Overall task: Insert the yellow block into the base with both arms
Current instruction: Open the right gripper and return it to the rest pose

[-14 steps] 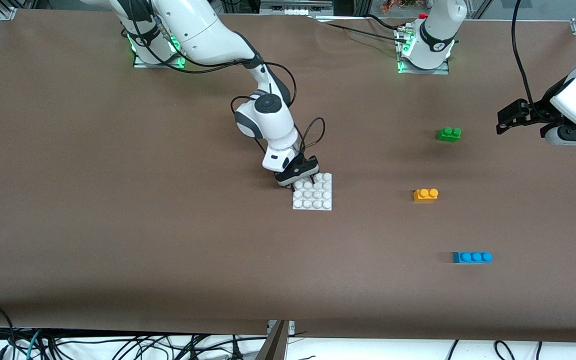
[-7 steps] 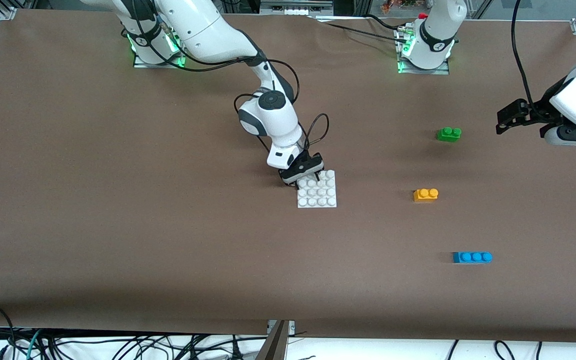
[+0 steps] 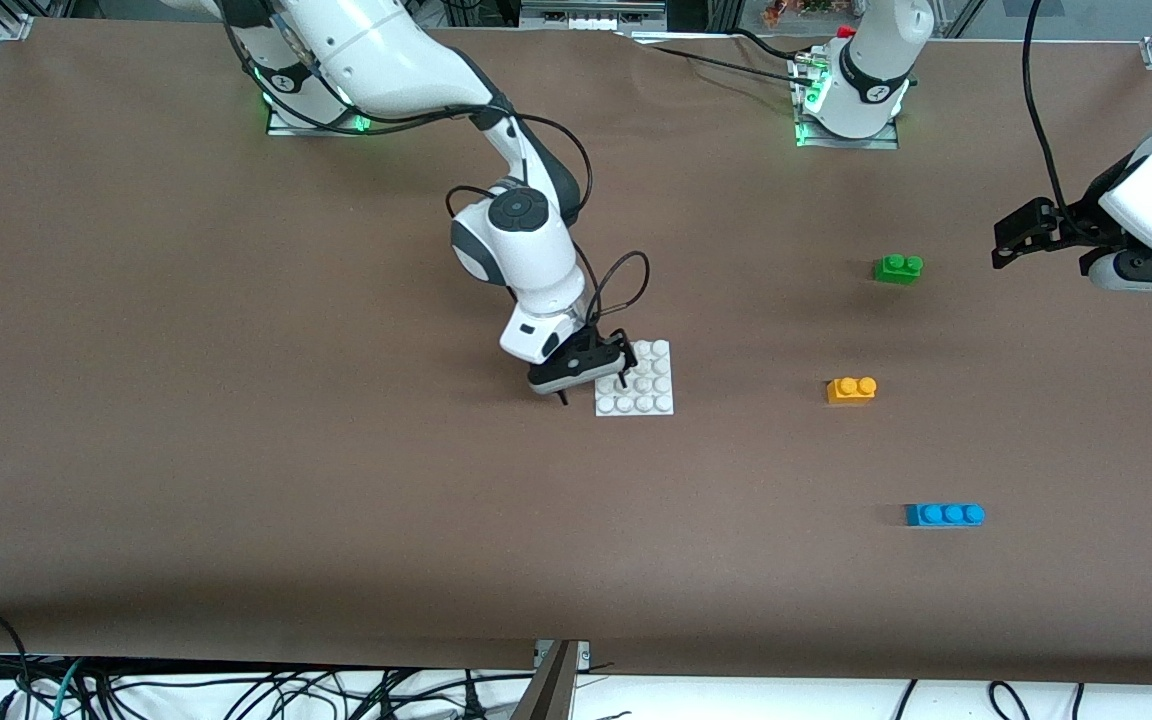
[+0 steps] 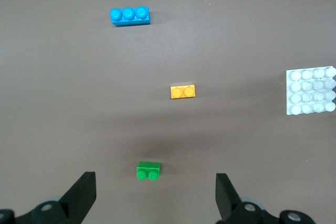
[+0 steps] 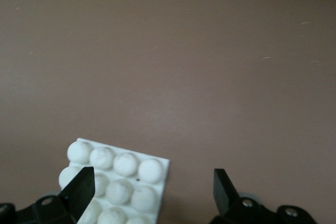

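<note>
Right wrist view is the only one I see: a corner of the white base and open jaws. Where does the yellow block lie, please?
Observer: The yellow block lies alone on the table, beside the base, toward the left arm's end. Nothing touches it.
Operator: Thank you. Is the left gripper already close to the block?
Observer: No. The left gripper waits in the air over the left arm's end of the table, jaws open and empty, well apart from the block.
</note>
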